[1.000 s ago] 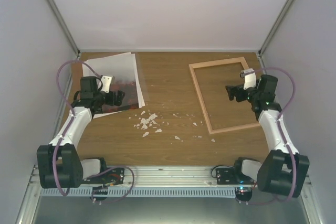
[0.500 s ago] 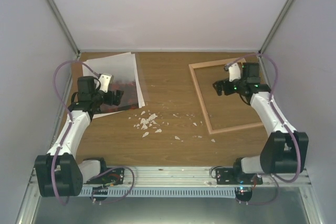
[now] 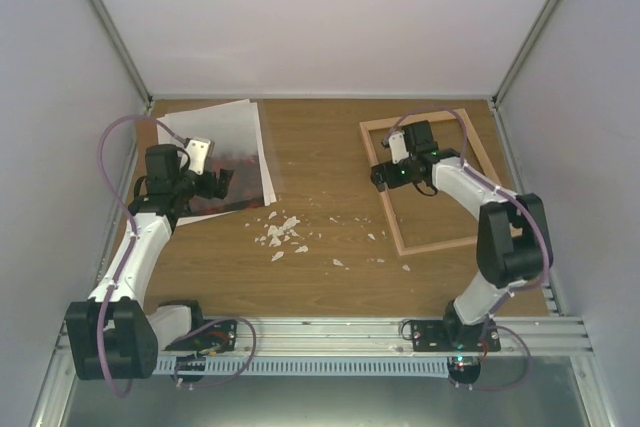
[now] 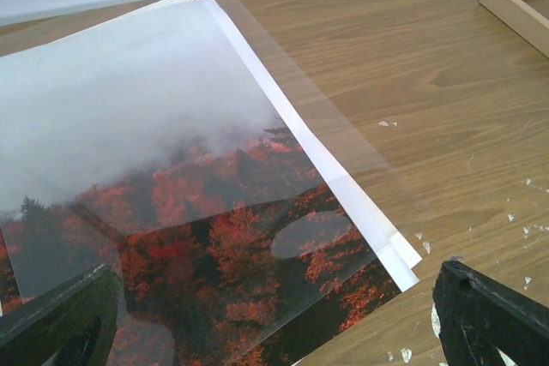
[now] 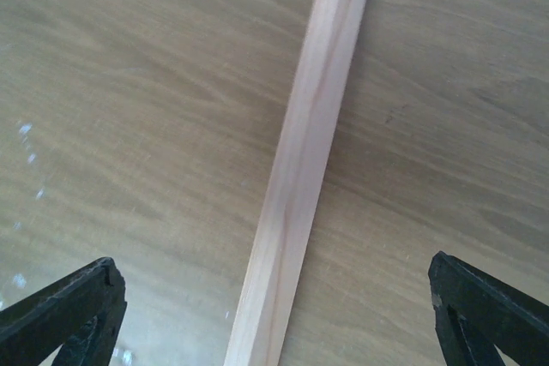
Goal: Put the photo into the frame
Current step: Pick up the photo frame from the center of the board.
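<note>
From the top camera, the photo (image 3: 215, 152) is seen lying flat at the far left of the table (image 3: 320, 147). It is well apart from the frame (image 3: 450, 243), which lies flat at the far right; only table wood is shown inside its rails. The left pincer (image 3: 226, 185) is held over the photo's near edge, and the right pincer (image 3: 379, 177) over the frame's left rail. White scraps (image 3: 282, 232) are scattered on the table between the two.

In the left wrist view, the photo is overlaid by a clear sheet (image 4: 343, 160), set slightly askew and overhanging its right edge. The left pincer's fingers (image 4: 485, 315) are spread wide, with nothing gripped.

In the right wrist view, one frame rail is seen running between the right pincer's fingers (image 5: 60, 315), which are spread wide and stand clear of it on both sides.
</note>
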Motion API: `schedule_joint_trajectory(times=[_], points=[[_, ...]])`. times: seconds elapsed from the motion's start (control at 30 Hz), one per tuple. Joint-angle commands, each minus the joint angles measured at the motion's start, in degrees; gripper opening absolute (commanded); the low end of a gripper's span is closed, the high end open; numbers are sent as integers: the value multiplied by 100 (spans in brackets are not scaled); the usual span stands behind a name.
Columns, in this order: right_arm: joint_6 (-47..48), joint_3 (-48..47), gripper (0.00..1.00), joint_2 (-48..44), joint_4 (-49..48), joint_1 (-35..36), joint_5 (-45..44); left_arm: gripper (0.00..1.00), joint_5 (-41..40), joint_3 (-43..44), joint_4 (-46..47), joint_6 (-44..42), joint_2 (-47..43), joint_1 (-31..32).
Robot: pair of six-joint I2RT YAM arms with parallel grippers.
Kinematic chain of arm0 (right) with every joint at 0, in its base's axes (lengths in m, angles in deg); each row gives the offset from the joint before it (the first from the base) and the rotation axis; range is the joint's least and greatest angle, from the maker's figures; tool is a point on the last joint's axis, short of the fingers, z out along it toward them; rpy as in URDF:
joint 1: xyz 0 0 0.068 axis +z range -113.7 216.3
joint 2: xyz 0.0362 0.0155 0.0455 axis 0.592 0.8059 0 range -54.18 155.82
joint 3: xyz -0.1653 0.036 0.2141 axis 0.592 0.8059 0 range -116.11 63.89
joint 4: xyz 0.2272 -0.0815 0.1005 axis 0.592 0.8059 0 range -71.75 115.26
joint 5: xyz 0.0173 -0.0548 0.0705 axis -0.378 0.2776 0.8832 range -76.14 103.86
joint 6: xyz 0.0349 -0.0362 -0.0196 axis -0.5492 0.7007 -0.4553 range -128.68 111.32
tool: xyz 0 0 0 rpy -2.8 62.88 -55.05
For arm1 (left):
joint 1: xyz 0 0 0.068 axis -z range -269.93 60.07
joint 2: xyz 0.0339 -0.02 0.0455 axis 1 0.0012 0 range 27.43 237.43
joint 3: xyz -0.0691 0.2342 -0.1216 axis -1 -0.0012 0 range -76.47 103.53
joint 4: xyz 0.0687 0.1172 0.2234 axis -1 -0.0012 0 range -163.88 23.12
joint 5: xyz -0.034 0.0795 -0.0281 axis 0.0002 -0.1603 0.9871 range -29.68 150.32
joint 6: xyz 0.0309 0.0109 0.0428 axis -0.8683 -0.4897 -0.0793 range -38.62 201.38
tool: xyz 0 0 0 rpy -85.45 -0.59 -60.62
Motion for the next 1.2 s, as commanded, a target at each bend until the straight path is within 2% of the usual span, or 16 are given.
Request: schedule_joint_trajectory(times=[0.0,0.37,0.77,1.03,1.17], points=[[-456,-501,95,627,-22,162,-476,99,-86,-103,316,48,-117,12],[-884,-932,79,1571,-53,393,-718,99,-18,-134,366,66,-81,10],[-1077,-1113,65,2144,63,397,-436,99,76,-175,400,70,-142,10],[-1333,-944,47,2117,50,397,-495,99,52,-209,433,85,-227,10],[-1347,-1016,35,2053,114,396,-574,99,13,-227,457,87,-252,12]])
